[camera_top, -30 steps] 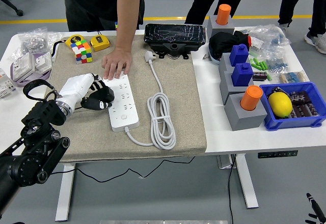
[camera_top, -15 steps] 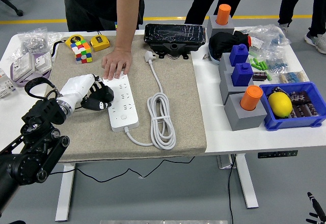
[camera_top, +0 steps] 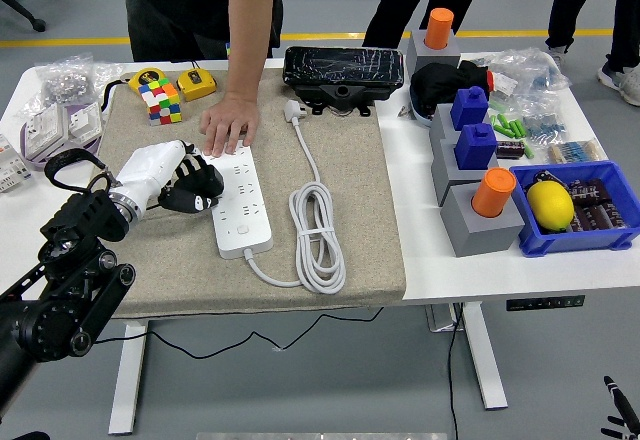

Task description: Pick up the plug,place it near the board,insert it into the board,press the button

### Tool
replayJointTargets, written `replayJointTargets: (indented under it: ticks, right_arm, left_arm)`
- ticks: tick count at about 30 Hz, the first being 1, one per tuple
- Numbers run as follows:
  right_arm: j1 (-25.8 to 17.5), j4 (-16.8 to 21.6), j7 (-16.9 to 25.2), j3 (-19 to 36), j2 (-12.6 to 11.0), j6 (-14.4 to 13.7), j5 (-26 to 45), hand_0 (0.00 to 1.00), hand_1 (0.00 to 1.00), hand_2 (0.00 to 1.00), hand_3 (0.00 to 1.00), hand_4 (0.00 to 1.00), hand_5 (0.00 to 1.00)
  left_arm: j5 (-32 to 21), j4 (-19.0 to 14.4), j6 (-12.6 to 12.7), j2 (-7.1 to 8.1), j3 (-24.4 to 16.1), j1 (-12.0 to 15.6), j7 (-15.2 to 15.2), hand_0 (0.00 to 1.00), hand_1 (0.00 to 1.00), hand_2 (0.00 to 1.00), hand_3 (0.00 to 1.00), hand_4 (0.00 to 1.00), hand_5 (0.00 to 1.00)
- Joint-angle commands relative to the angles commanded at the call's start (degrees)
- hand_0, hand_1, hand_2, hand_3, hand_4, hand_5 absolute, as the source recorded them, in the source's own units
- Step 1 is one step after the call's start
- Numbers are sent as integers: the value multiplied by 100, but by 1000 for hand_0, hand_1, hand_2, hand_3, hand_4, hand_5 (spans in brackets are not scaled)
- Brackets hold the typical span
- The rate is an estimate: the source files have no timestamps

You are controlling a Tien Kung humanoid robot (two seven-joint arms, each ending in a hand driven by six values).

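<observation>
Surface: a white table point(camera_top: 470, 270) is carrying a beige mat point(camera_top: 360, 200); bins and blocks are crowding the right side.
Board: the white board point(camera_top: 240, 203) is lying lengthwise on the mat, its coiled cable point(camera_top: 318, 235) just beside it on the right.
Plug: the plug point(camera_top: 294, 111) is in the robot's left hand, at the board's left edge.
Left hand: the left hand point(camera_top: 185, 186) is resting against the board's left edge, fingers curled together, seemingly clasping the plug.
Right hand: its fingertips are just appearing in the bottom right corner of the view.
Person: a person's hand point(camera_top: 229, 124) is pressing down on the board's far end, steadying it.
Step in hand: judged as inserting the plug into the board. The hand is needing to push the plug into the board's socket.
</observation>
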Motion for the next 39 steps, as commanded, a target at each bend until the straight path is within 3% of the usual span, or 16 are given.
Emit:
replayJointTargets:
  ticks: [10,21,30,34,39]
  right_arm:
    - [-13,0,-10,-11,-6,-1,2,998,862,779,852,998,998]
    - [-41,0,-10,6,11,-4,-14,998,861,779,851,998,998]
    - [-43,0,-21,18,0,-5,-23,998,862,779,850,998,998]
    - [-22,0,-21,6,-5,-8,-4,998,862,779,850,998,998]
    - [-9,0,-23,-3,1,-5,7,998,863,779,849,998,998]
  left_arm:
    - [84,-114,-88,42,-116,5,18,306,421,427,528,867,2]
    - [106,-512,-135,156,-726,177,37,302,411,417,526,867,2]
    - [106,-262,-62,316,-1171,341,-6,301,396,408,527,866,2]
    - [106,-4,19,372,-1123,418,-32,303,384,399,527,863,2]
    - [106,82,43,362,-981,467,-43,306,377,394,528,861,2]
